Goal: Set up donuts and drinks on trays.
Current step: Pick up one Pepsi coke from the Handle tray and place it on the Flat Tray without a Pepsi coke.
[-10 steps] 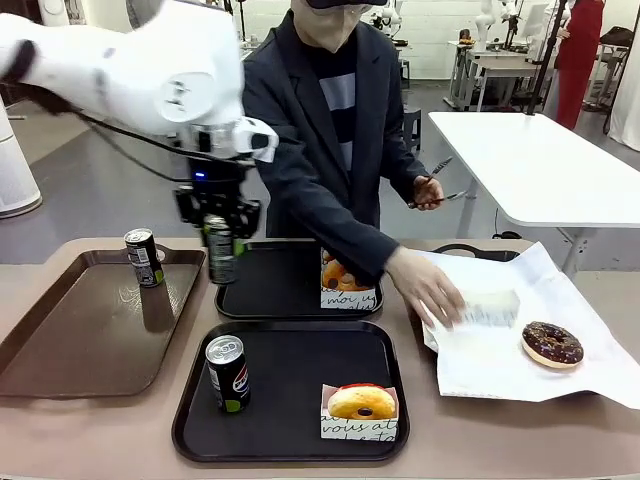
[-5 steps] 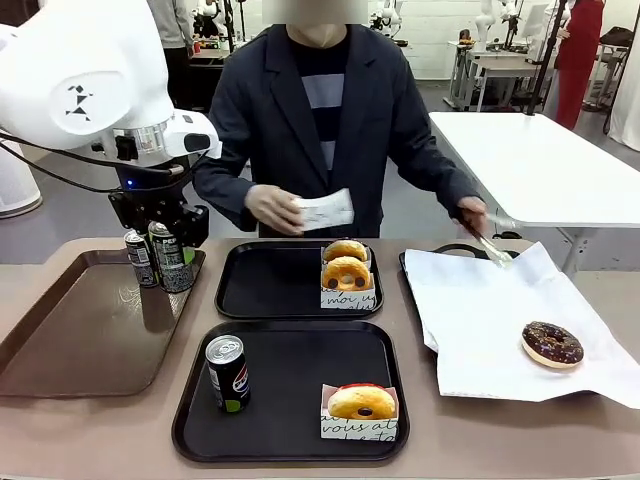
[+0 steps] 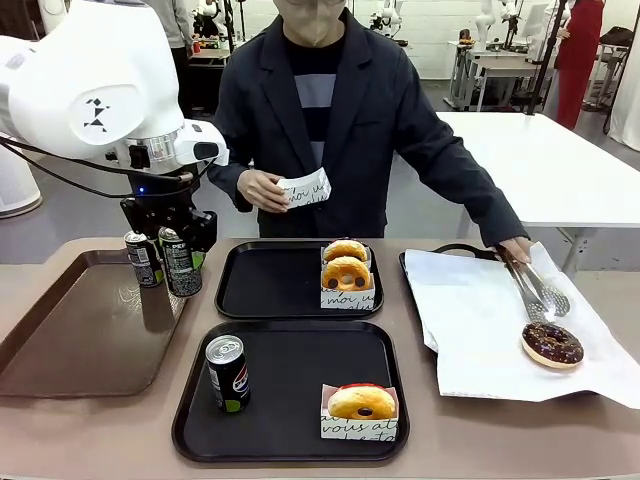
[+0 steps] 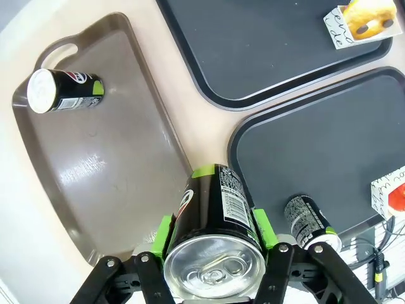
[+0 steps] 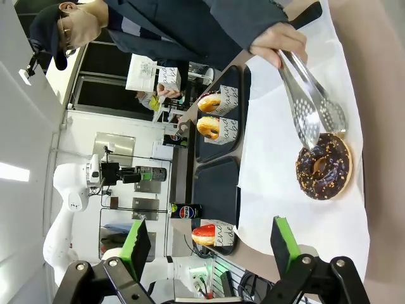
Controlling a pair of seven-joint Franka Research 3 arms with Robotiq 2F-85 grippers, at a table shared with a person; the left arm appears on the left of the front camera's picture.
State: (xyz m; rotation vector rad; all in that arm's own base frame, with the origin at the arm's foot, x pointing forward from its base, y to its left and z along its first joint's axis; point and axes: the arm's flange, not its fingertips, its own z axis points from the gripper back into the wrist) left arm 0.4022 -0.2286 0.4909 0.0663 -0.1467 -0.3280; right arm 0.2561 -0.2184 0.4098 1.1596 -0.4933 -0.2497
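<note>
**Left gripper** (image 4: pixel 215 237): jaws partly closed, green pads clamped on both sides of the held can (image 4: pixel 215 215). The can is upright, silver top towards the wrist camera. It stands over the right rim of the brown tray (image 3: pixel 90 330), at the far left of the table (image 3: pixel 440 455). Whether its base touches cannot be told.

**Right gripper** (image 5: pixel 209 229): jaws spread wide, nothing between them.

**Cans:** second can (image 3: pixel 143 258) upright in the far corner of the brown tray, just left of the held can. Third can (image 3: pixel 227 373) upright at the left of the near black tray (image 3: pixel 290 400).

**Donuts:** two sleeved donuts (image 3: pixel 346 275) at the right of the far black tray (image 3: pixel 265 290). A single sleeved donut (image 3: pixel 362 405) sits in the near right corner of the near black tray.

**Right of table:** white paper sheet (image 3: pixel 470 330) carrying a chocolate donut (image 3: pixel 552 343).

**Person**, far side: one hand (image 3: pixel 515 250) holds tongs (image 3: pixel 537 288) just above the chocolate donut. The other hand (image 3: pixel 258 188) holds a printed paper sleeve (image 3: pixel 306 188) at chest height.

**Room:** white table (image 3: pixel 540 160) behind at the right, with more benches beyond it.
</note>
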